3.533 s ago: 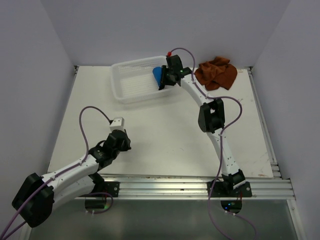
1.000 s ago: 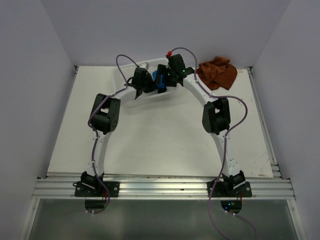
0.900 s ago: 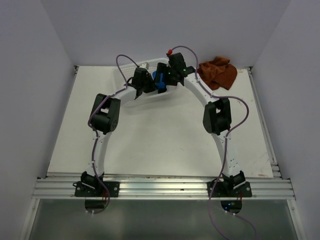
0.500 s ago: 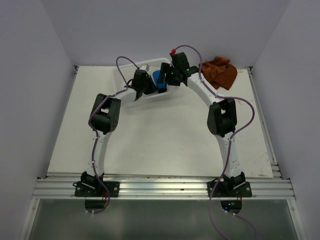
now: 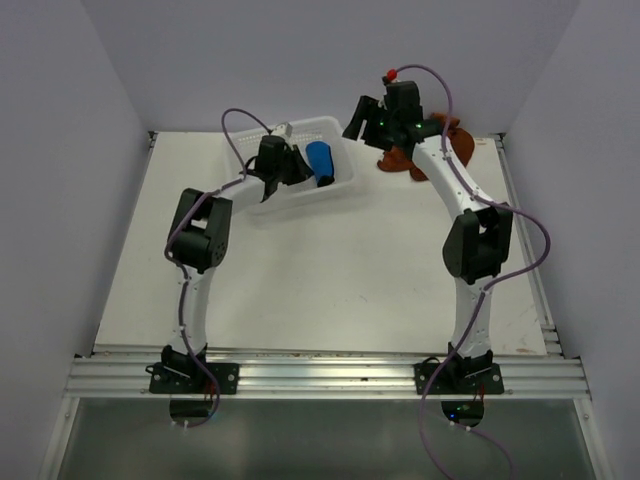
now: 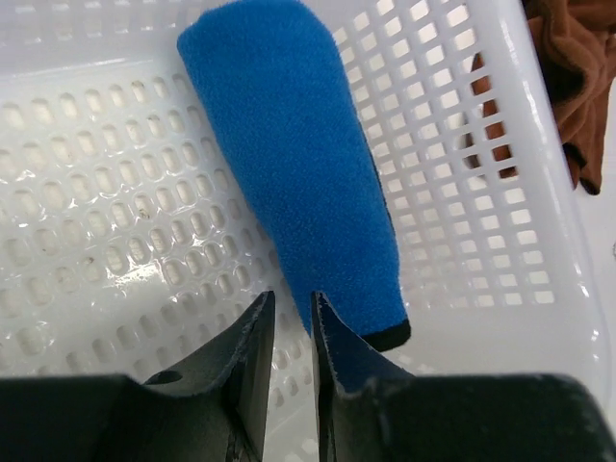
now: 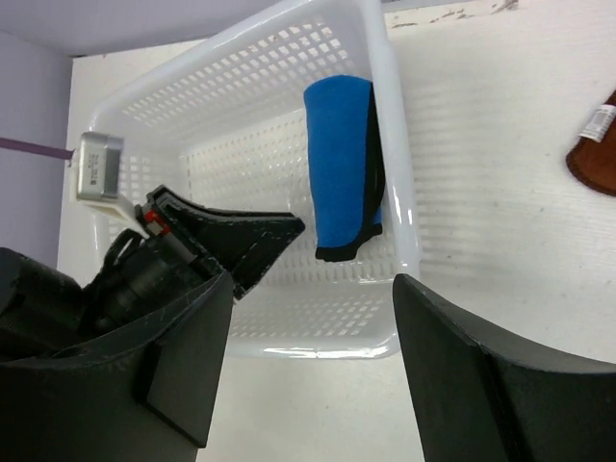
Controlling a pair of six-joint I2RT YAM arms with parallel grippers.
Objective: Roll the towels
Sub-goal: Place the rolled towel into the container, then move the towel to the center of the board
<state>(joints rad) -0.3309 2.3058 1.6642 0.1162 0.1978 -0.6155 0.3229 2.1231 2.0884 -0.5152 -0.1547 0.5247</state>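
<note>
White table (image 5: pixel 300 290), mesh basket (image 5: pixel 346 186) at back holding rolled blue towel (image 5: pixel 320 162) along its right wall, rust-brown towel (image 5: pixel 392 159) crumpled right of basket, left gripper (image 6: pixel 289 303) inside basket, fingers nearly pressed together, empty, right gripper (image 7: pixel 313 284) above basket's right rim, spread wide.

The blue towel (image 6: pixel 298 183) is rolled into a snug cylinder with a dark hem at its near end. It lies flat inside the basket (image 5: pixel 300 127), along the right wall. The brown towel (image 5: pixel 393 159) sits crumpled on the desk (image 5: pixel 330 270) just right of the basket, partly hidden.
</note>
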